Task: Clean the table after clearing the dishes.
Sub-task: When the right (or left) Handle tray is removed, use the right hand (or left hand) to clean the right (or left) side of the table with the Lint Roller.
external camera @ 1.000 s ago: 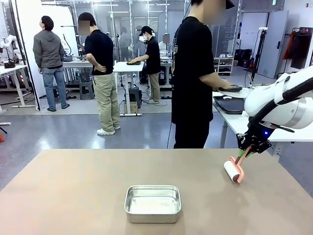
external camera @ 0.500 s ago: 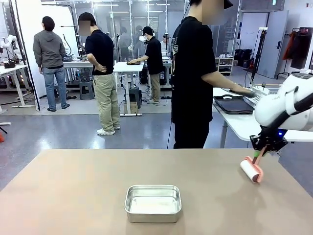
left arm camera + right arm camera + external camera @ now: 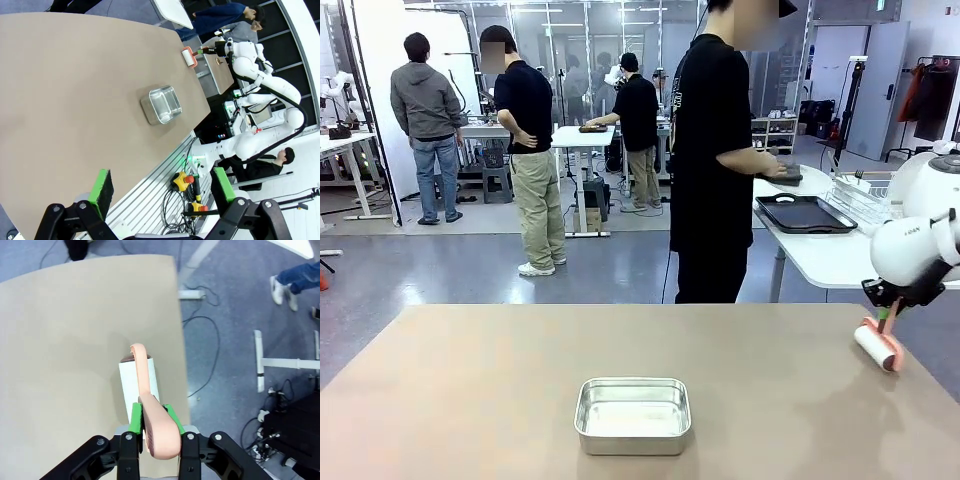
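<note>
The right tool is clamped on the pink plastic handle of a lint roller, green pads pressed to either side of the handle; the roller's white paper drum rests on the wide tan-beige worktop close to its right edge, near the far right corner; the right wrist view shows the drum lying alongside that edge, with grey floor and cables just beyond. The left tool hangs high over the worktop's near side, jaws wide apart, gripping nothing. A small rectangular steel pan sits near the middle of the near edge, well apart from the roller. A person in a black shirt stands at the far side, turned towards a white side table; a dark rectangular tray lies there, and the person's hand holds another dark item above it.
</note>
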`<state>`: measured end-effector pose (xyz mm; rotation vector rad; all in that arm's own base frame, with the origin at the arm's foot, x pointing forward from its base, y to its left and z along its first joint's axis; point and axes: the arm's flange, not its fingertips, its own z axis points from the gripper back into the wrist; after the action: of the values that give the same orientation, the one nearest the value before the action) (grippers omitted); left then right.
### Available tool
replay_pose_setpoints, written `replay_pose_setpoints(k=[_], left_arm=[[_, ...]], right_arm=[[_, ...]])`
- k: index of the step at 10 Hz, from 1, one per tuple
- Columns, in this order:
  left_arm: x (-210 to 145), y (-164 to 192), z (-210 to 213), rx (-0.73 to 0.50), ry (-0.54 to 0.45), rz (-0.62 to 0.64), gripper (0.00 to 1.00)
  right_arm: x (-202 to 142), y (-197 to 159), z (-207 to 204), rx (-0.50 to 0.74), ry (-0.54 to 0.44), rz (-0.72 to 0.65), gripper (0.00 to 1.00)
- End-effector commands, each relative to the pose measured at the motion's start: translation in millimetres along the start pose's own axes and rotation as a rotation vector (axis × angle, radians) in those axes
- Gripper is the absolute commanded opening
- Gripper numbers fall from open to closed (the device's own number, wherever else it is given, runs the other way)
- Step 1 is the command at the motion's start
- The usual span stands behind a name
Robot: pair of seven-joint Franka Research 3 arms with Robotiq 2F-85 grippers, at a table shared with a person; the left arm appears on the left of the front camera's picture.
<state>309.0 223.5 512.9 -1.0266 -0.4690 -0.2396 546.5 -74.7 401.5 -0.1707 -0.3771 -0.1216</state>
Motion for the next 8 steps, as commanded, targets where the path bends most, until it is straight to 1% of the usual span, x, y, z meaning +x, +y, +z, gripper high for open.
replay_pose_setpoints(k=[1,2,4,6,8], left_arm=[[-2,-2,2,-0.004,-0.001,-0.012,1.0],[-2,-2,2,-0.004,-0.001,-0.012,1.0],[-2,-2,2,-0.004,-0.001,-0.012,1.0],[-2,-2,2,-0.004,-0.001,-0.012,1.0],[-2,-2,2,-0.004,-0.001,-0.012,1.0]], right_arm=[[-15,6,-35,-0.102,0.029,-0.055,0.22],[-13,2,-32,-0.102,0.018,-0.061,0.22],[-5,-2,-14,-0.04,0.008,-0.079,0.22],[7,-13,8,-0.043,-0.03,-0.089,0.22],[18,-22,42,-0.078,-0.089,-0.078,0.22]])
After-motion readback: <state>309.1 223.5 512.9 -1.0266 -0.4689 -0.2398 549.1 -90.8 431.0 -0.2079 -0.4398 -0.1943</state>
